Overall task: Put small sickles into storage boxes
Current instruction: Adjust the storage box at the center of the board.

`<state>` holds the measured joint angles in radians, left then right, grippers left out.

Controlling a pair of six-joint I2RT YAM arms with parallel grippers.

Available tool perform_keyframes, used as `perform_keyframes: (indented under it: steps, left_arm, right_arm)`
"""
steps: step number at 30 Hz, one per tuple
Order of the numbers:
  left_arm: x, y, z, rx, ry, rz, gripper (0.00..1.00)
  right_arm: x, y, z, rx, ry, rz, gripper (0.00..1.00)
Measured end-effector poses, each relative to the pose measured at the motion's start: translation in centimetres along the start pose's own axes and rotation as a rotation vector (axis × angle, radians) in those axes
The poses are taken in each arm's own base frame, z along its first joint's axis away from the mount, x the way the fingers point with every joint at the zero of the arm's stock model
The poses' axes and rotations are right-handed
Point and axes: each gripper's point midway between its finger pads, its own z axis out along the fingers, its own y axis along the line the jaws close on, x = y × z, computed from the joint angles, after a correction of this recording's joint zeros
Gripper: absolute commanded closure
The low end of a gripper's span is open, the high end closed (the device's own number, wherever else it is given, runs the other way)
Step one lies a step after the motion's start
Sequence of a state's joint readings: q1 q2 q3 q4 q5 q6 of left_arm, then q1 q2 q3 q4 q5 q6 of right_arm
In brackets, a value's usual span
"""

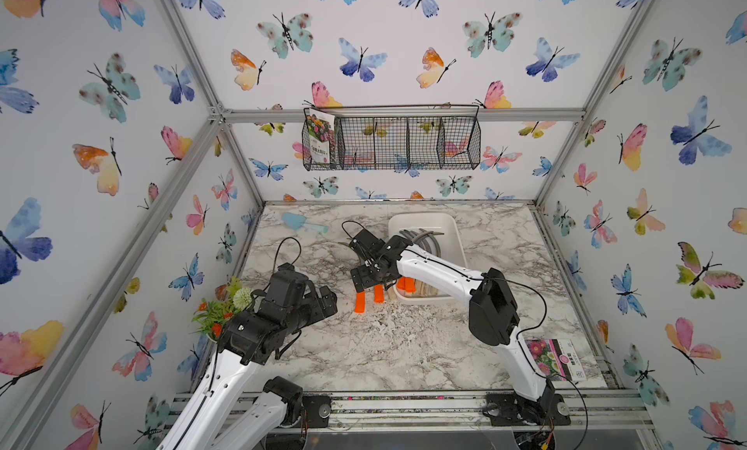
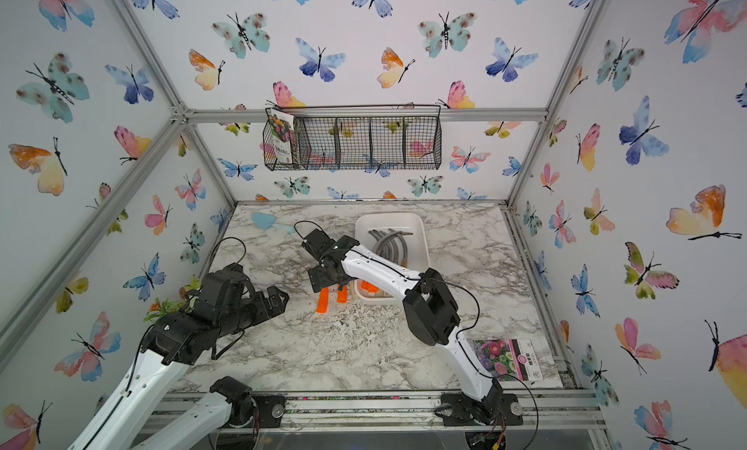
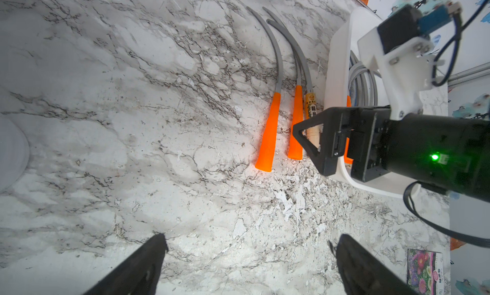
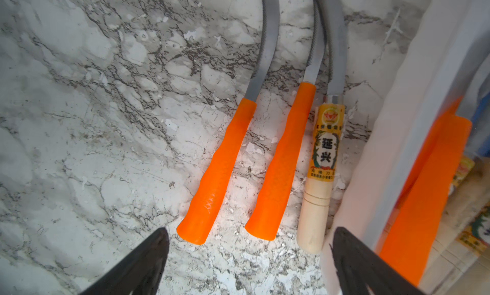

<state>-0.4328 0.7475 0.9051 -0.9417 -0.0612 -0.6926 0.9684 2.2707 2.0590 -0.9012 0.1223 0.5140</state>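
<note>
The right tool point(image 4: 249, 230), spread and empty over three small sickles point(image 4: 281, 161) lying side by side on the worktop point(image 4: 79, 121) just beside the storage box point(image 4: 397, 116), would best drop astride one handle only, likely the outermost orange sickle point(image 4: 217, 169), clear of its neighbour, while the left tool point(image 3: 252, 238) hangs spread and empty.

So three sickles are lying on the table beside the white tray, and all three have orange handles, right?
Not quite. Three sickles do lie on the table beside the white tray, but only two have orange handles. The third sickle, nearest the tray, has a pale wooden handle with a yellow label. The right wrist view shows it.
</note>
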Motion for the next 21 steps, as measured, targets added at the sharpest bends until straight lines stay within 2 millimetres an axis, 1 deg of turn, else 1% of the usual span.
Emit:
perform_keyframes:
  steps: [3, 6, 13, 16, 21]
  left_arm:
    - [0.1, 0.1, -0.1, -0.002, 0.000, -0.005, 0.01]
    - [0.1, 0.1, -0.2, 0.001, -0.003, -0.009, 0.01]
    - [0.2, 0.2, -0.2, 0.001, -0.003, -0.015, 0.01]
    - [0.2, 0.3, -0.1, 0.000, -0.002, -0.016, 0.01]
    - [0.6, 0.5, 0.2, -0.006, 0.006, -0.024, 0.01]
  right_arm:
    - [0.4, 0.0, 1.2, 0.010, 0.020, -0.004, 0.02]
    - [0.8, -0.1, 2.0, 0.019, 0.036, -0.006, 0.02]
    - [0.6, -1.1, 2.4, 0.030, 0.042, 0.011, 0.02]
    - [1.2, -2.4, 2.9, 0.051, 0.066, 0.024, 0.02]
    - [2.8, -5.3, 4.1, 0.111, 0.126, 0.049, 0.02]
